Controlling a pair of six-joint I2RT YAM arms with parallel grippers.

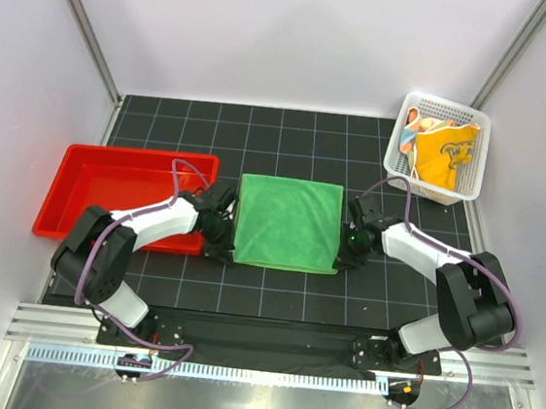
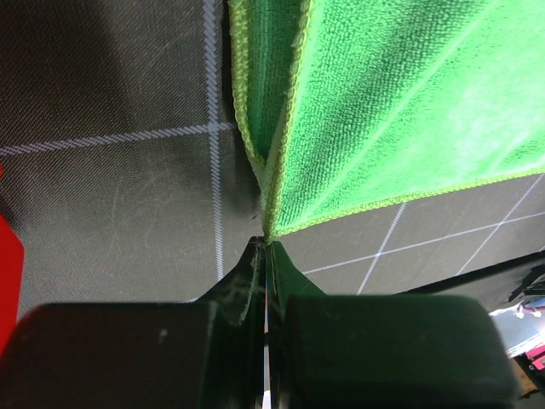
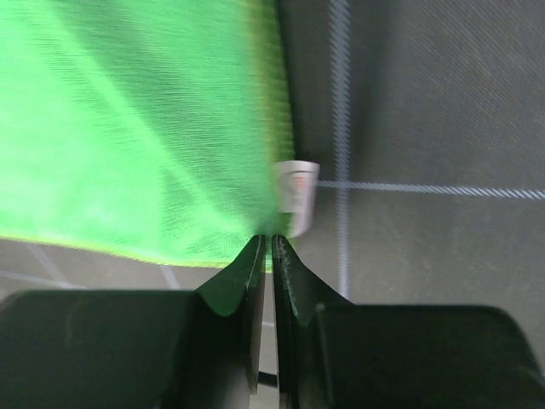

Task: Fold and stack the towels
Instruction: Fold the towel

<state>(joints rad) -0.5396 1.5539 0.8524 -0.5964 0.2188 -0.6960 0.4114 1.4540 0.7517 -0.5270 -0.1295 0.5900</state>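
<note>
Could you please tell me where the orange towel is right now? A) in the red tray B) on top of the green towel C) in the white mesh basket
C: the orange towel lies crumpled inside the white mesh basket at the far right, apart from the green towel in the middle.

White walls (image 1: 301,32) around black gridded table (image 1: 290,138)

Left end effector (image 2: 266,247) and right end effector (image 3: 271,243) low, closed, facing inward.
</note>
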